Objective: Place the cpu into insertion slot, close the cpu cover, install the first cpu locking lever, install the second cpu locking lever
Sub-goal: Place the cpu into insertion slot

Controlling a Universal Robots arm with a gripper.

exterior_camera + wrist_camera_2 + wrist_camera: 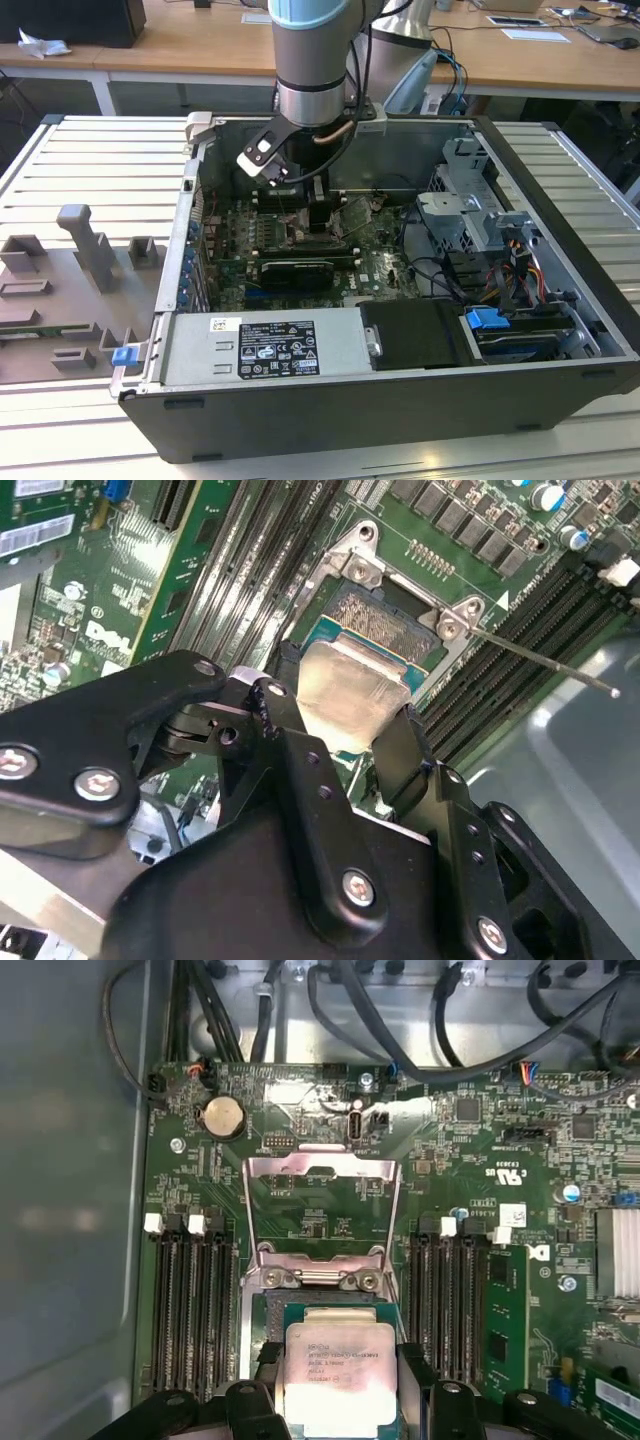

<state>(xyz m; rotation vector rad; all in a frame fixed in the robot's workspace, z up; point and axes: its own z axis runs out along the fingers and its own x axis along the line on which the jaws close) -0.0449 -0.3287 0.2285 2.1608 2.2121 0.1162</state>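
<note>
In both wrist views my gripper (340, 1365) is shut on the cpu (340, 1380), a flat square chip with a pale silver top, one black finger (268, 1360) on each side. The chip (350, 695) hangs just over the insertion slot (378, 620), whose far strip of fine contacts stays uncovered; I cannot tell if it touches. The cpu cover (322, 1168), a silvery frame with a cut-out, stands swung open beyond the socket (320, 1305). A thin metal locking lever (545, 662) sticks out sideways, unlatched. In the exterior view the gripper (315, 212) is down inside the computer case.
Long black memory slots (190, 1300) flank the socket on both sides, with one green memory stick (505, 1320) fitted. The open case wall (560, 200), drive cage (470, 200) and cables surround the board. A grey fixture (90, 250) lies at the exterior view's left.
</note>
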